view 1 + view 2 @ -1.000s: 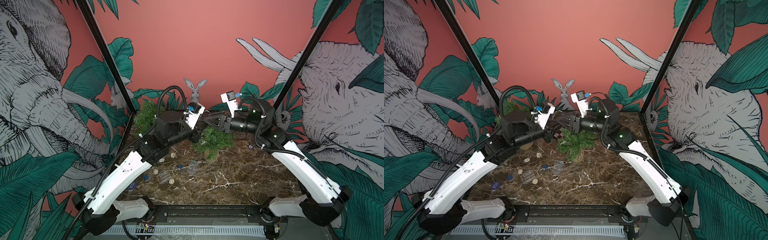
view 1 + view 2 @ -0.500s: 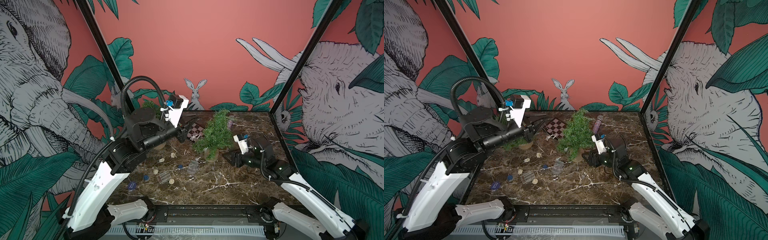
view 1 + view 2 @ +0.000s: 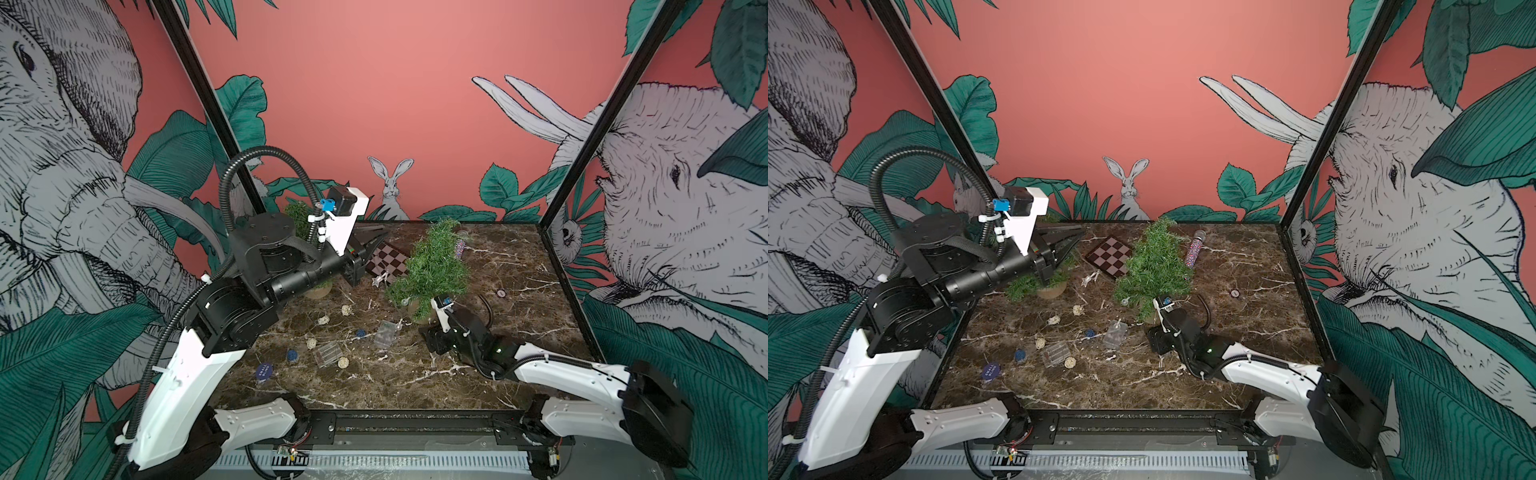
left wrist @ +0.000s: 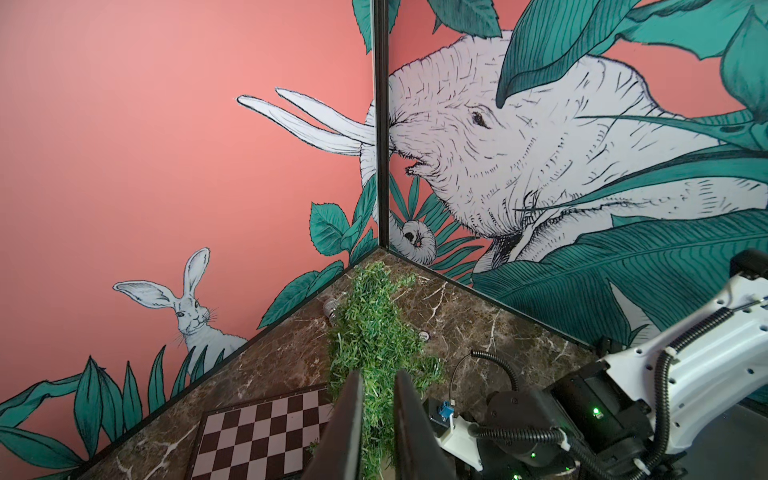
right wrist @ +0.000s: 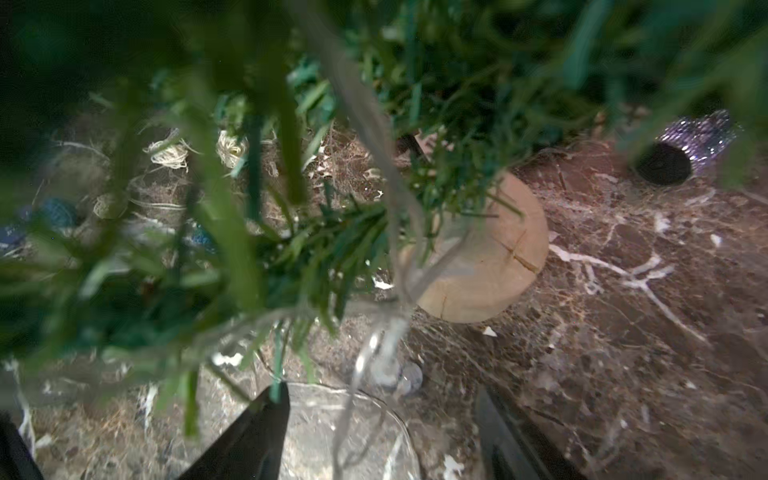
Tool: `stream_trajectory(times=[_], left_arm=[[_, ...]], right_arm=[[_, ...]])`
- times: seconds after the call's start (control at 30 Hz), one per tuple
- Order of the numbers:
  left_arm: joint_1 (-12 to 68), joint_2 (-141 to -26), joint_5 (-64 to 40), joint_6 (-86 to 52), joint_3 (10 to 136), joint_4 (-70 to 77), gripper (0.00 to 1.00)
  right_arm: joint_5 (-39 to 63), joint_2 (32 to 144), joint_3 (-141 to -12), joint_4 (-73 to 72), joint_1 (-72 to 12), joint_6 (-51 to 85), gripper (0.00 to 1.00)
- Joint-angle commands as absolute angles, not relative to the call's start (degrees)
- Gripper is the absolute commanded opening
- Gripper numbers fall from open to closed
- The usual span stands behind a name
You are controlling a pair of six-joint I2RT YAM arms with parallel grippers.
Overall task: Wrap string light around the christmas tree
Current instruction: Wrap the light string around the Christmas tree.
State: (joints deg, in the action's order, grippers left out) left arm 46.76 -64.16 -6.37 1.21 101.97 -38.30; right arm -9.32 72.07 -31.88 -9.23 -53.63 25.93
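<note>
At five o'clock of the small green artificial christmas tree [image 3: 432, 266], the right gripper [image 5: 382, 395] has dropped from the treetop, jaws wide apart; the clear-wire string light [image 5: 399, 266] hangs loose on low branches. Farther, at ten o'clock, the left gripper [image 4: 379, 376] has retreated, barely parted, seemingly empty: regrasp likely next.

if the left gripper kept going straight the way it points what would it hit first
Most likely the christmas tree: in the left wrist view its branches sit straight ahead of the left gripper, framed between its jaws. The checkerboard lies lower, off that line, though depth is hard to judge.
</note>
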Motion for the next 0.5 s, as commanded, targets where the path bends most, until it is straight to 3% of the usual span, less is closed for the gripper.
stream_trajectory(times=[0.0, 0.1, 0.17, 0.33, 0.47], left_arm=[[46.5, -63.7, -5.5, 2.6, 104.1, -40.1, 0.00], [46.5, -63.8, -3.6, 4.0, 104.8, -41.6, 0.00], [46.4, -64.1, -1.4, 5.3, 104.9, -42.8, 0.00], [46.4, -63.1, 2.7, 7.8, 103.4, -43.0, 0.00], [46.4, -61.5, 4.7, 8.6, 102.8, -41.1, 0.00]], right_arm=[[-18.7, 74.6, -32.0, -20.0, -55.0, 30.7, 0.47], [-20.1, 70.4, -29.0, -20.6, -55.2, 30.4, 0.18], [-18.9, 65.6, -28.2, -15.5, -55.2, 28.5, 0.06], [-16.0, 54.5, -31.2, 4.8, -55.2, 22.8, 0.03], [-15.7, 48.6, -32.9, 10.1, -55.2, 20.1, 0.00]])
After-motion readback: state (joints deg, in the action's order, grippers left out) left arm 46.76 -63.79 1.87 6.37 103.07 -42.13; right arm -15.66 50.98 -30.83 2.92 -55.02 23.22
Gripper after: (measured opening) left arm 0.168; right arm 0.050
